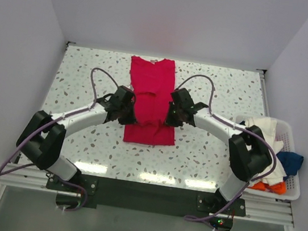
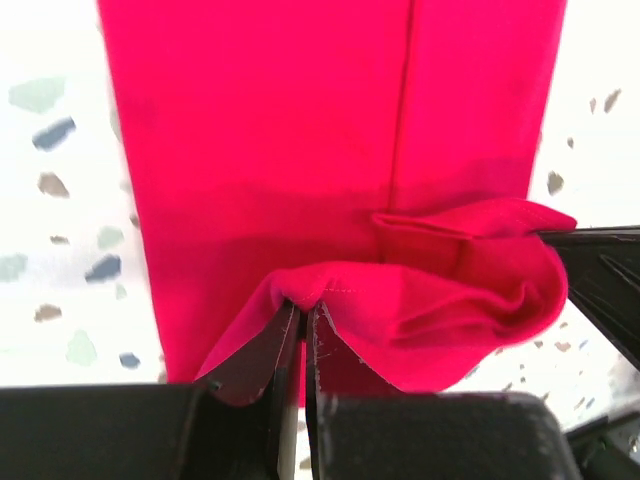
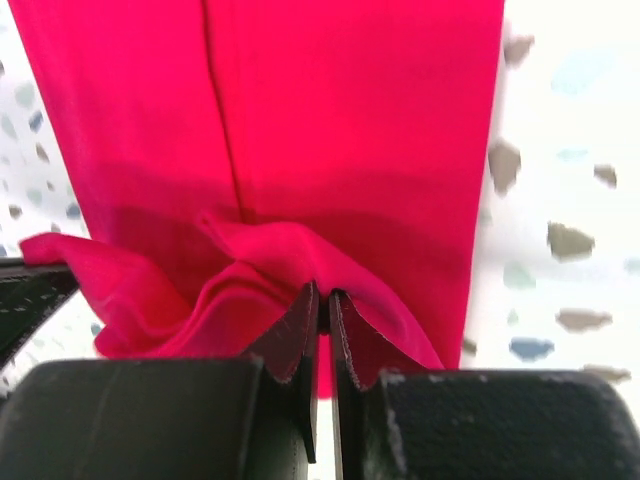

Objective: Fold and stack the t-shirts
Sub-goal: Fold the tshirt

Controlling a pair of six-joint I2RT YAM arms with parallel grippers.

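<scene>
Top cam looked down from above-behind the arm bases (image 1: 72, 184), whole table (image 1: 206, 151) in frame. Wrist cams sat very close over the shirt (image 1: 151, 101); all three views shared it.

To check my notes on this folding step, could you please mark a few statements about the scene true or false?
The left pincer and right pincer are both shut on the red t-shirt. True.
The basket sits to the right of the red t-shirt. True.
The red t-shirt lies in the basket. False: it lies on the table.
The orange shirt lies spread on the table. False: it sits in the basket.
</scene>
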